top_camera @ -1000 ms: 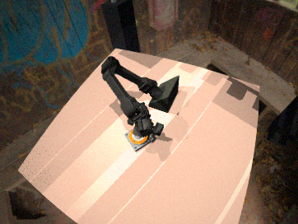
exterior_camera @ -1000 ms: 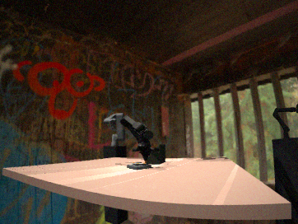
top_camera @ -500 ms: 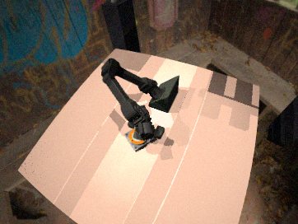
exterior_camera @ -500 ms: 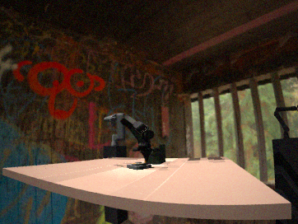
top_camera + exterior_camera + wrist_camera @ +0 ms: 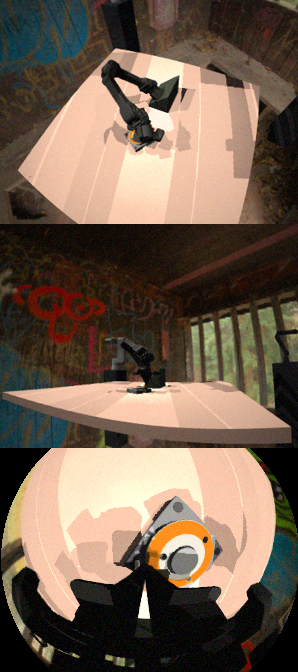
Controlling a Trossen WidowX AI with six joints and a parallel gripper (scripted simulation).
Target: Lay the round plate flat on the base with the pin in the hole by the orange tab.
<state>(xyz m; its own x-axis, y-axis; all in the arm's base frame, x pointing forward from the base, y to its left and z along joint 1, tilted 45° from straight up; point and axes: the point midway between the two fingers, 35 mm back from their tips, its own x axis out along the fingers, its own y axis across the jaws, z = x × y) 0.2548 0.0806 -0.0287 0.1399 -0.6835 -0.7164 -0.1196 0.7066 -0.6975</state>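
Nearest in the wrist view: gripper [image 5: 143,585], fingers pressed together with only a thin sliver of light between the tips, pinching nothing. Tips down at the lower-left edge of the base [image 5: 174,518]; contact with the plate rim likely but not certain, the spot being dark and shadowed.

Just past the tips: round plate [image 5: 181,552], orange, seated on the grey post [image 5: 186,560] at its centre, with a pale ring between post and orange. Small dark dots spaced around the orange face; orange tab, its hole and the pin too small to make out. Grey square base under the plate, turned corner-on, one corner with a screw-like dot poking out at the top, another at the right.

From the top view: arm [image 5: 125,100] folded in a sharp elbow, forearm reaching down over the base [image 5: 136,144], gripper [image 5: 153,136] covering most of the plate [image 5: 130,136], only an orange crescent showing at the left side. Base near the middle of the pink table [image 5: 206,165].

Farther back on the table: dark wedge-shaped block [image 5: 166,95], well apart from the base, beside the upper link of the arm.

From the exterior view: base and plate a low dark slab [image 5: 138,389] on the table top, gripper [image 5: 145,382] directly above it. Beyond: graffiti wall [image 5: 58,310] and barred opening [image 5: 243,347].
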